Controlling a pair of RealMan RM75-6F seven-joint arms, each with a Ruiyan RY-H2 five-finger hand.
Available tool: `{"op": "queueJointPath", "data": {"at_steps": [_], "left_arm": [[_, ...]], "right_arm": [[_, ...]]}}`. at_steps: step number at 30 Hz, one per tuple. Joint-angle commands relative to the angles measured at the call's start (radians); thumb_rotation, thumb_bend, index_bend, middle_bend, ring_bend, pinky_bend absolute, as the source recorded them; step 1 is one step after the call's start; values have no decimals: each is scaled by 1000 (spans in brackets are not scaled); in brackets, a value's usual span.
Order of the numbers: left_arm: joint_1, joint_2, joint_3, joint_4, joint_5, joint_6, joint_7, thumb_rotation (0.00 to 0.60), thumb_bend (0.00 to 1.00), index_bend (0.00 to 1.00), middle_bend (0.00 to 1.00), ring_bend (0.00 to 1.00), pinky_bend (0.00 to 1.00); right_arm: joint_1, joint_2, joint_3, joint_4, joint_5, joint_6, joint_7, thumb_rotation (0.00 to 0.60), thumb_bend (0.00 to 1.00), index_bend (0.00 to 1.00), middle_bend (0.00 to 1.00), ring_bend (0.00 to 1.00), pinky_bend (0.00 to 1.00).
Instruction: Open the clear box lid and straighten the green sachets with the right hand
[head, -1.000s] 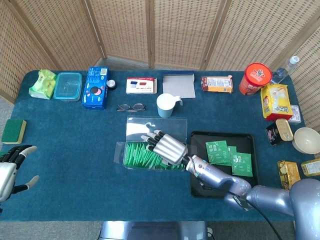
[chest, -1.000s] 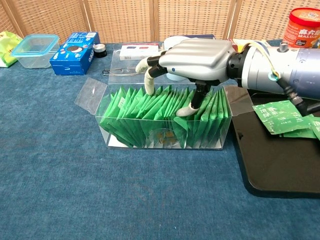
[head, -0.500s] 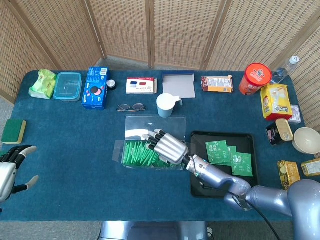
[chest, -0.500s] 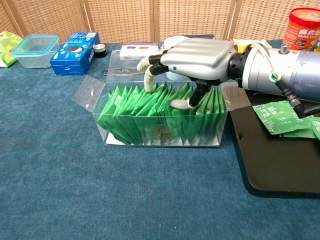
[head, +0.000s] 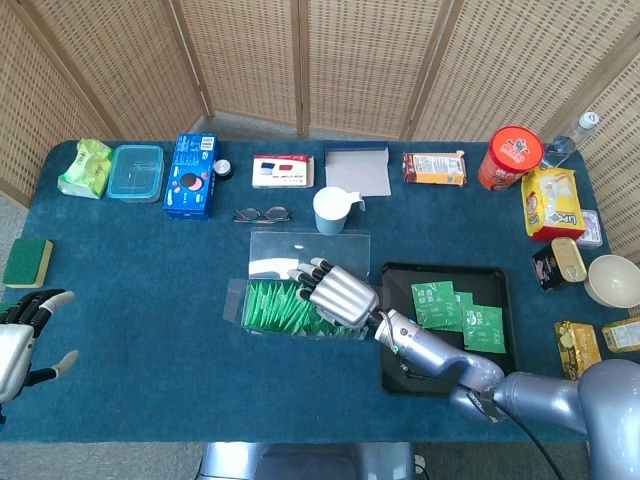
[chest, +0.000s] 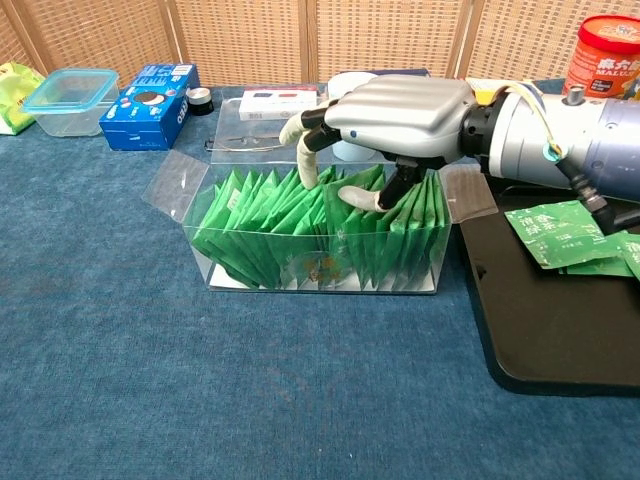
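Note:
The clear box (chest: 240, 268) stands mid-table, packed with a row of green sachets (chest: 270, 225). Its lid (head: 300, 251) lies folded back flat behind it. My right hand (chest: 395, 110) hovers palm down over the right half of the box (head: 235, 305). Its fingers (chest: 308, 158) dip into the row and the thumb (chest: 357, 197) curls under against the sachet tops; nothing is lifted. The same hand (head: 340, 293) covers the box's right end in the head view. My left hand (head: 20, 335) hangs at the table's left edge, fingers apart, holding nothing.
A black tray (head: 440, 375) with loose green sachets (head: 455, 305) lies just right of the box. Behind the box are a white cup (head: 331, 210), glasses (head: 262, 214), a blue cookie box (chest: 152, 92) and a plastic container (chest: 68, 98). Snacks crowd the right side.
The right hand's thumb has curled up and left toward the fingers. The sachets at the right end have been pushed closer and stand more upright, and the box has shifted slightly left.

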Motion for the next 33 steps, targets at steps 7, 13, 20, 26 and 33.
{"op": "queueJointPath", "data": {"at_steps": [7, 13, 20, 26, 33], "left_arm": [[-2, -3, -1, 2, 1, -2, 0, 600, 189, 186, 177, 143, 262], [-2, -3, -2, 2, 1, 0, 0, 600, 190, 186, 176, 141, 262], [-3, -5, -3, 3, 0, -2, 1, 600, 190, 186, 176, 139, 262], [-6, -6, -4, 4, 1, -4, 3, 600, 189, 186, 175, 138, 262], [-6, -7, -4, 5, -1, -5, 4, 600, 190, 186, 172, 137, 262]], "right_arm": [[-4, 9, -2, -11, -3, 5, 3, 600, 528, 474, 184, 186, 192], [-4, 14, -2, -21, 0, 2, 11, 600, 529, 483, 194, 194, 192], [-6, 24, -4, -34, 2, -2, 7, 600, 530, 420, 194, 196, 192], [-7, 29, -3, -44, 10, -8, -3, 600, 529, 387, 189, 196, 192], [-9, 36, -1, -55, 18, -13, -8, 600, 553, 380, 194, 196, 192]]}}
